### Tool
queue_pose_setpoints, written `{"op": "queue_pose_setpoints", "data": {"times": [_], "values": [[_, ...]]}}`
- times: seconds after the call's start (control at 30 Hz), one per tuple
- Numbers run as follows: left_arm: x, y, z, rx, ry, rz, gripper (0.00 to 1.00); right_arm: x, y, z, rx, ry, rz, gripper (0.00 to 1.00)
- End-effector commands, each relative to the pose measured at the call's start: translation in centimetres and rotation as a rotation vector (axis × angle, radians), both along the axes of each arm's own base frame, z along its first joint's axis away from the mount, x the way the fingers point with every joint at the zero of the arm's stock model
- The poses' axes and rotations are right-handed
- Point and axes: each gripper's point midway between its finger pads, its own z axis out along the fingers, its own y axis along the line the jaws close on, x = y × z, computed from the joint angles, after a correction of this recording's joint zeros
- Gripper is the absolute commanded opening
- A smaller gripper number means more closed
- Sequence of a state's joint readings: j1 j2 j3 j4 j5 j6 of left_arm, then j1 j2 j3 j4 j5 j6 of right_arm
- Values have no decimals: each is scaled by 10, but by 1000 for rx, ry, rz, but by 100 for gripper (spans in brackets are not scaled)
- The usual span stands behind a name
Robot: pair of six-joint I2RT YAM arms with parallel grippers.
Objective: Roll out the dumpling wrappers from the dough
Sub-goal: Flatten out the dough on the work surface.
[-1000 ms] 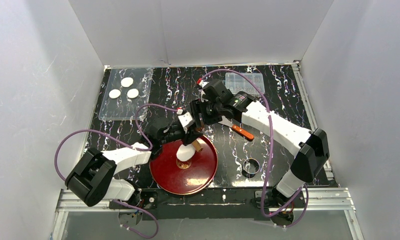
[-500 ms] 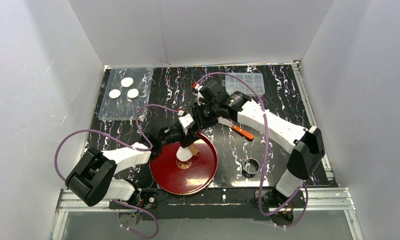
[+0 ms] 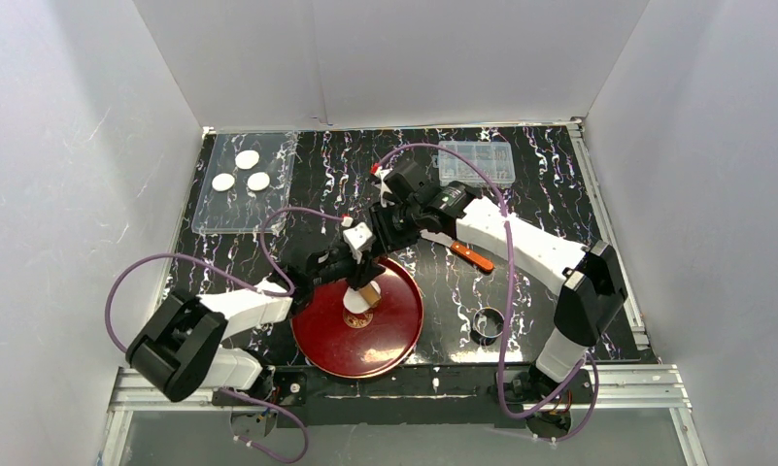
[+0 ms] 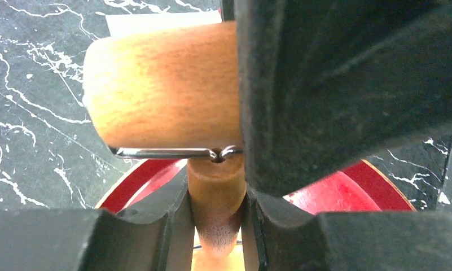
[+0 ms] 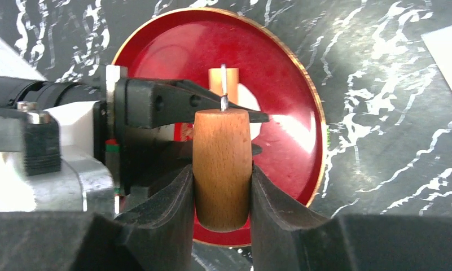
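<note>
Wooden rolling pin (image 3: 370, 288) pinched at both handles by left end effector (image 4: 216, 197) and right end effector (image 5: 222, 186), over dough (image 3: 356, 302) on red plate (image 3: 404, 335). Risk: uneven pressing, tearing dough or sliding plate across counter (image 3: 559, 175).

Light wooden rolling pin (image 3: 368, 289), held by left gripper (image 4: 216, 212) and right gripper (image 5: 222, 195), shifts toward frame left over soft white dough (image 3: 355, 303); less dough shows. Also, right arm elbow (image 3: 584, 291) swings left.
</note>
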State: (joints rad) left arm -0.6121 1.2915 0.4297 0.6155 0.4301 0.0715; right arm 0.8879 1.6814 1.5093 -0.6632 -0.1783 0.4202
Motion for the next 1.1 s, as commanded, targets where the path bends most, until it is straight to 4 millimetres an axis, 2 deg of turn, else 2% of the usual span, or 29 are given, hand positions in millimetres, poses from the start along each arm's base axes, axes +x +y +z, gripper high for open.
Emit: {"op": "queue_pose_setpoints", "data": {"times": [0.0,0.13,0.37,0.43,0.6,0.7,0.93,1.0,1.03,1.07], "values": [[17,-6,-2,-41,-37,46,0,-28,8,-14,-6,9,88,1],[18,-7,-16,-14,-35,27,0,-32,1,-24,-17,14,69,1],[16,-25,-16,-46,-13,28,0,-31,-4,-9,-18,-26,51,1],[18,-30,-9,-58,-32,15,0,-29,-5,-3,-20,-38,49,1],[33,-44,28,-122,-102,11,0,-19,1,28,15,-105,50,1],[32,-51,45,-157,-129,-27,0,-17,6,41,39,-122,60,1],[25,-54,60,-172,-163,-74,0,-18,10,54,73,-130,69,1],[25,-55,60,-168,-152,-82,0,-18,9,55,74,-134,65,1],[27,-54,52,-163,-123,-57,0,-16,6,49,61,-143,56,1],[31,-52,34,-146,-112,-29,0,-15,3,36,50,-153,56,1]]}}
